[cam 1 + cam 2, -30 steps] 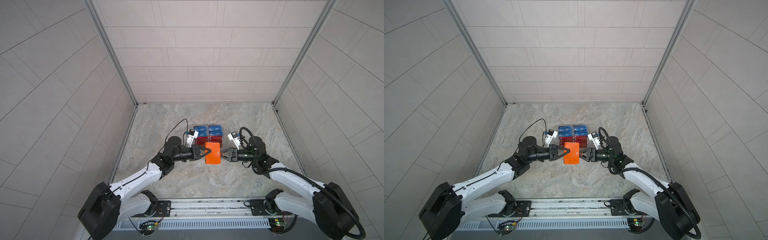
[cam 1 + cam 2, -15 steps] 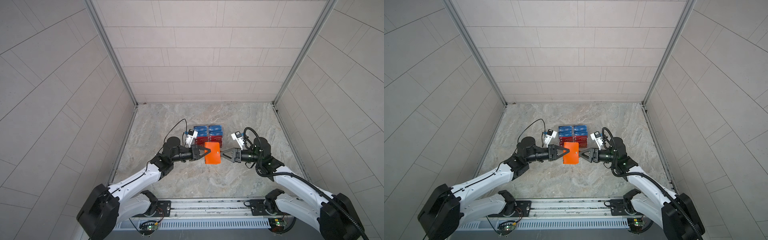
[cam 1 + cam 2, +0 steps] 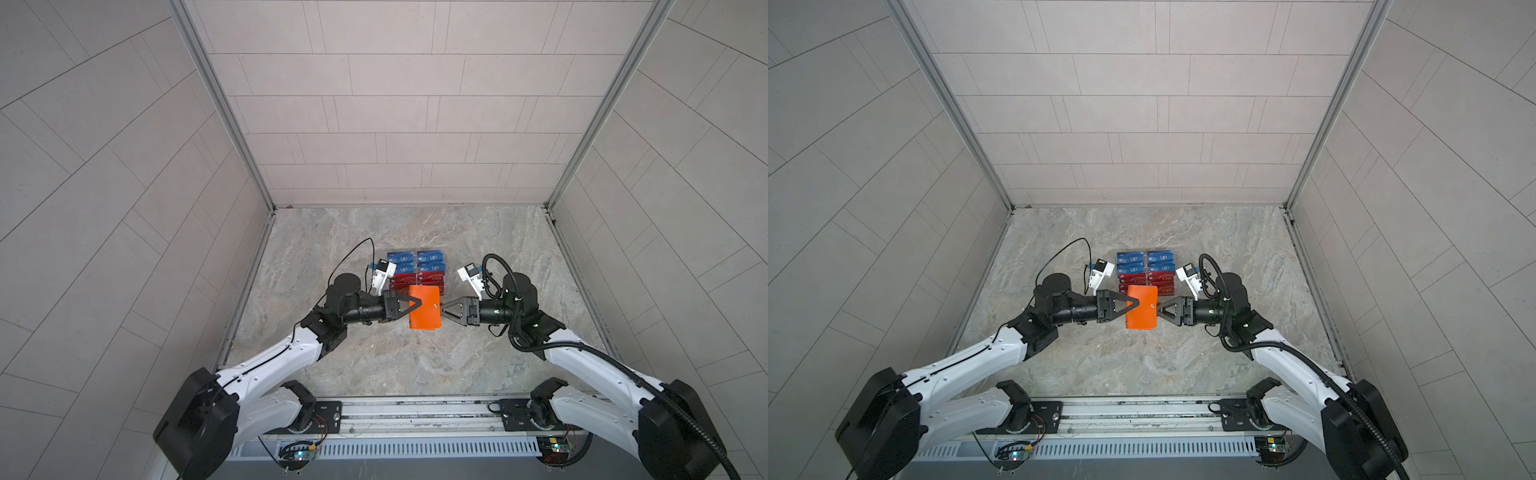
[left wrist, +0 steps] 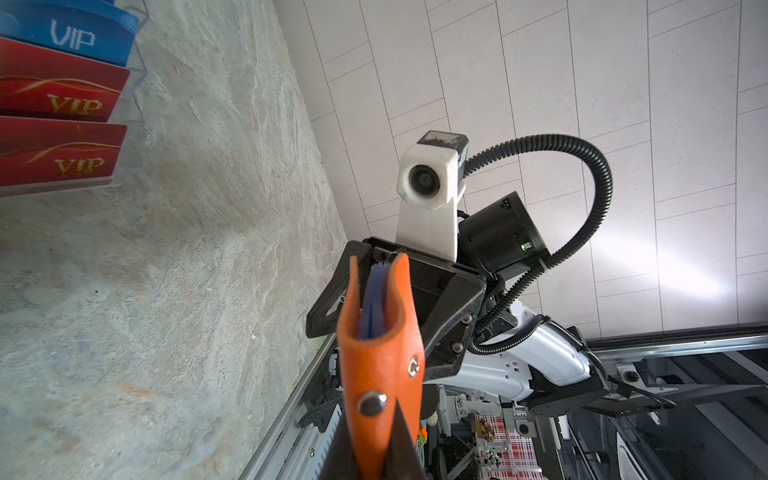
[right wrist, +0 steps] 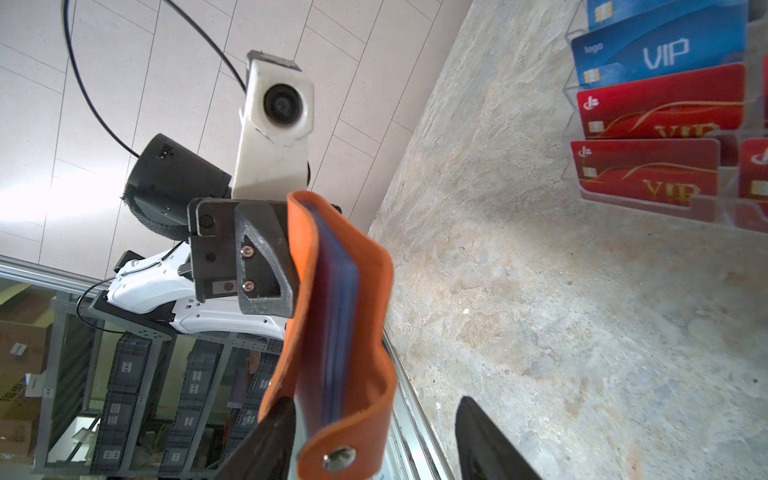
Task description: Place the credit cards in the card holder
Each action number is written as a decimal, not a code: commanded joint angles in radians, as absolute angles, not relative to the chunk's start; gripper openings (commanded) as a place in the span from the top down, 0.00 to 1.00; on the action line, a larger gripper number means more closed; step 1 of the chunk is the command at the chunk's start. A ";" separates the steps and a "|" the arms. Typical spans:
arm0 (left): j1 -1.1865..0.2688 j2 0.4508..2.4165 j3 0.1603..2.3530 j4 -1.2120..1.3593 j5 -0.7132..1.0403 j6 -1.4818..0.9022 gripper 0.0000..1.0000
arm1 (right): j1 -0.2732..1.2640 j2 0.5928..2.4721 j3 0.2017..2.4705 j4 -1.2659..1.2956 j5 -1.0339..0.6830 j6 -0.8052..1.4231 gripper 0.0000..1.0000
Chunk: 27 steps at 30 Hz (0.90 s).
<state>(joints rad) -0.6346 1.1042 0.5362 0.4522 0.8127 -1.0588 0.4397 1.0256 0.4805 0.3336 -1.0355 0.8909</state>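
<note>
The left jaws pinch the card holder, the right jaws stand spread at its snap edge, and it partly hides the red cards.

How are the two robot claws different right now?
The left gripper is shut, pinching the orange holder; the right gripper is open and grips nothing. The left gripper reaches in from the holder's left edge; the right gripper comes from its right edge, jaws either side of the snap tab. Both are black and point at each other.
</note>
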 commanded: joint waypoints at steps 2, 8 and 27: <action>-0.627 1.116 0.545 0.460 0.841 -1.038 0.97 | 0.473 1.048 0.529 0.381 -1.057 0.891 0.35; -0.628 1.119 0.545 0.479 0.844 -1.045 0.98 | 0.486 1.069 0.531 0.439 -1.057 0.916 0.43; -0.628 1.130 0.535 0.560 0.844 -1.095 0.98 | 0.486 1.073 0.471 0.572 -1.063 0.976 0.72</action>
